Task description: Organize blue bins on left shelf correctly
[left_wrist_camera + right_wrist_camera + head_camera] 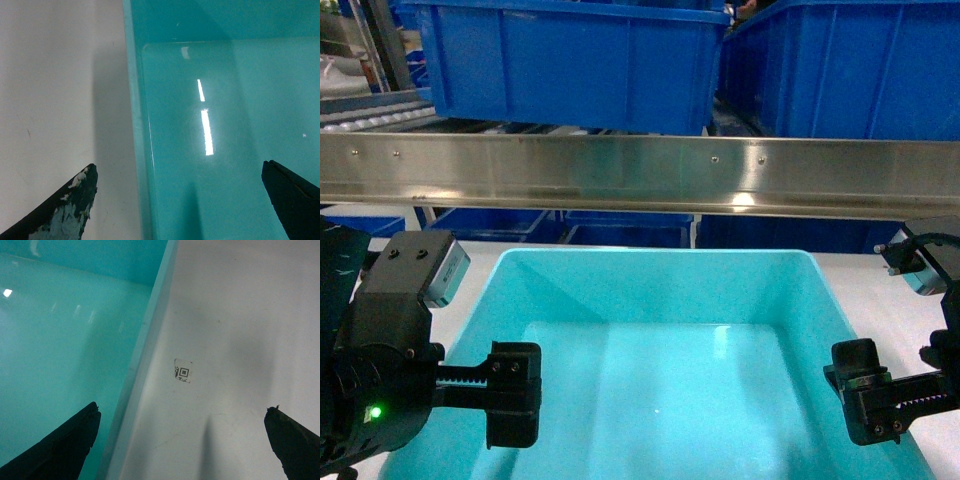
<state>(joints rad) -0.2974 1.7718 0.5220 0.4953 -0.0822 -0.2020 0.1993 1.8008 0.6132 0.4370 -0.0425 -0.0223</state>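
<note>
Bin: a light turquoise tub (660,370) sits on the white desk (890,290) in the lower middle of the head view, open side up, nothing visible inside.
Shelf: a shiny steel rail (640,172) of the rack crosses the full width of the head view just above the tub; white rollers (370,118) show at the upper left.
Crates: dark blue crates (575,60) stand on the level behind the rail, more below it.
Left gripper (185,200): jaws spread wide astride the tub's left wall, one finger over the desk, the other over the tub's floor; whether either touches the wall cannot be told.
Right gripper (185,440): jaws wide likewise, straddling the tub's right wall, one finger inside, one over the desk.
Desk marker: a small square printed code sticker (183,371) lies on the desk just beside the tub's right wall.
</note>
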